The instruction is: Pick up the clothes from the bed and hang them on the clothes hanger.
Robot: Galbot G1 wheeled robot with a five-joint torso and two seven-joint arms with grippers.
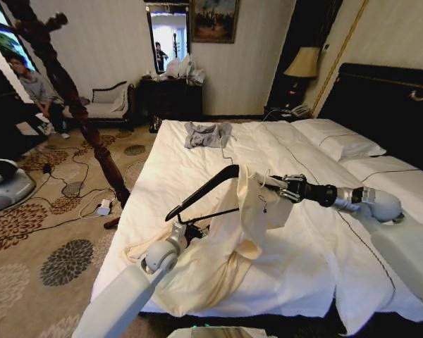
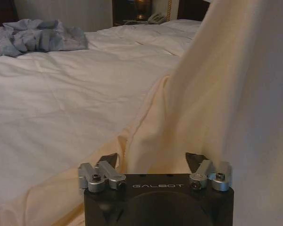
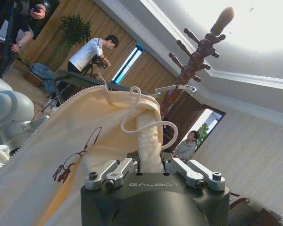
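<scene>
**Clothes half-draped on the hanger, both arms at work above the bed**

Clothes [image 1: 250, 211] are up off the sheets in part: the cream garment hangs in a long fold over the right end of the clothes hanger [image 1: 201, 190], and its lower part trails down onto the near edge of the bed [image 1: 197, 151], spilling toward the near left corner. The right gripper [image 1: 271, 189] reaches in from the right and is pinched on a bunch of the collar fabric; in the right wrist view the cloth and a loop of white drawstring rise straight out from between its fingers [image 3: 125, 168]. The left gripper [image 1: 190, 229] sits lower and nearer, just under the hanger's bar. From the left wrist view its jaws stand apart with cream fabric lying just ahead of them, but whether it grips the hanger I cannot tell.

So this looks like the threading step: garment lifted, one shoulder on, the other not yet. The next move, to my eye, calls for drawing the collar across toward the hanger's far left arm while the hanger is kept steady, with the thin cloth apt to slide off. Small grey garment [image 1: 206, 134] lies untouched at the far side.
</scene>
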